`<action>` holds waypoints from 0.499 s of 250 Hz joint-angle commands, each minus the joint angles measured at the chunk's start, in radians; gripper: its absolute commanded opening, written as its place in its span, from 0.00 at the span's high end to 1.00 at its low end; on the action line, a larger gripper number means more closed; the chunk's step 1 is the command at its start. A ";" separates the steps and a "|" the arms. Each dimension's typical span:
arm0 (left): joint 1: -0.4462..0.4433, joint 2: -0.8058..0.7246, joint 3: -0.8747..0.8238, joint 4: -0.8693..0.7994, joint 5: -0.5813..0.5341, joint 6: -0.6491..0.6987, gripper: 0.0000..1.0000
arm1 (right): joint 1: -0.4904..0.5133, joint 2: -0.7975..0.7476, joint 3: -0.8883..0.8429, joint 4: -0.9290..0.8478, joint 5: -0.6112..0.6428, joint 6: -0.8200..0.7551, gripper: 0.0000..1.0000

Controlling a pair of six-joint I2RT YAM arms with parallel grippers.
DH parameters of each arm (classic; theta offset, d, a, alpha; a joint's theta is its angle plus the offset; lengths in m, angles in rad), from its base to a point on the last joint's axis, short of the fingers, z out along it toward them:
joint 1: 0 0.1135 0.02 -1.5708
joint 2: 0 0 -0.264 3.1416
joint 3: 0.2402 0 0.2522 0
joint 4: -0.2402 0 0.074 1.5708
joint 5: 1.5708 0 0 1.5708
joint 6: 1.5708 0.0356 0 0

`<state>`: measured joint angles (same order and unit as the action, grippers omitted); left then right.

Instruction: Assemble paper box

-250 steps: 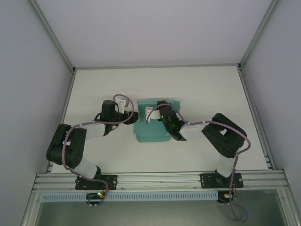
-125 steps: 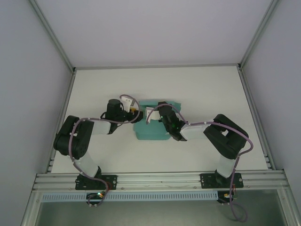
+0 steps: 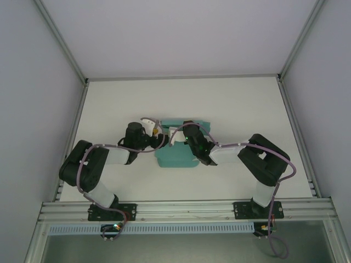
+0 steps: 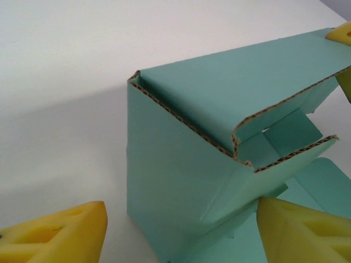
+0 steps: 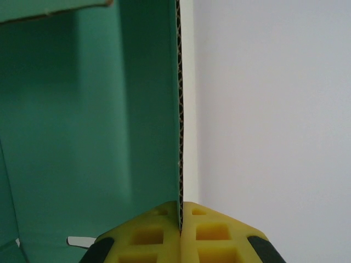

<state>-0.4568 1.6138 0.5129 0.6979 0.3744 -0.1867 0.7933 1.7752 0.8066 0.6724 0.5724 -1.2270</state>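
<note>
The partly folded teal-green corrugated-card paper box [image 3: 174, 158] sits in the middle of the white table [image 3: 236, 107]. The right gripper [image 5: 180, 212] pinches one upright wall, which runs toward 12 o'clock from its tips. The left gripper [image 4: 178, 241] is spread wide at the box's 9 o'clock side, with a box corner between its fingers.

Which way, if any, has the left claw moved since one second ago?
Yes. In the top view the left claw has moved right, away from the table's left rail and closer to the box.
</note>
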 commanded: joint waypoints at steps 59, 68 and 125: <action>0.001 -0.021 0.001 0.093 -0.079 0.026 0.36 | 0.022 -0.013 -0.015 0.005 0.000 0.002 1.00; 0.001 -0.012 0.007 0.095 -0.092 0.030 0.37 | 0.029 -0.017 -0.016 -0.011 -0.003 0.009 1.00; -0.014 0.060 0.015 0.211 -0.123 0.040 0.41 | 0.054 -0.034 -0.014 -0.166 -0.052 0.097 1.00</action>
<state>-0.4648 1.6386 0.5102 0.7654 0.3126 -0.1661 0.8188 1.7657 0.8066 0.6476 0.5739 -1.1961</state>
